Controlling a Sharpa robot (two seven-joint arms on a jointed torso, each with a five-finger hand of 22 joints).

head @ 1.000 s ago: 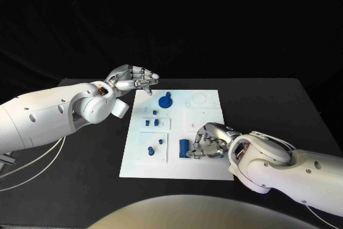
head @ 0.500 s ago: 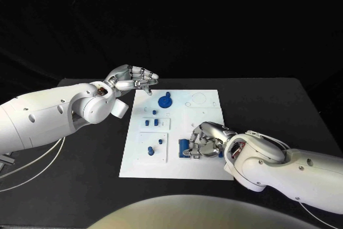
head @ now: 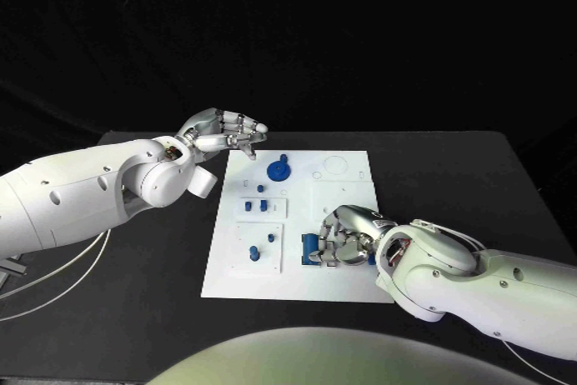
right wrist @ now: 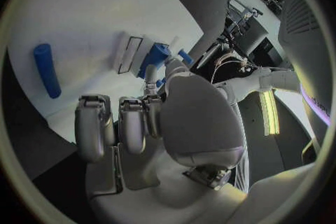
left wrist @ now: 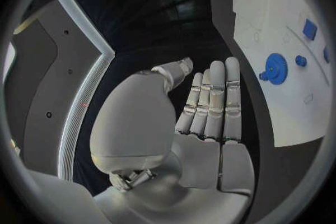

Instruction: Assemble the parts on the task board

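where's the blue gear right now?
In the head view, the blue gear sits on the far part of the task board, beside the left hand, which hovers off the board's far left corner.

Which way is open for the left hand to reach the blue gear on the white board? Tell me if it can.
Probably yes. The left hand hovers at the board's far left corner holding nothing, and the blue gear lies just beside it with bare board between. The right hand is busy nearer the robot.
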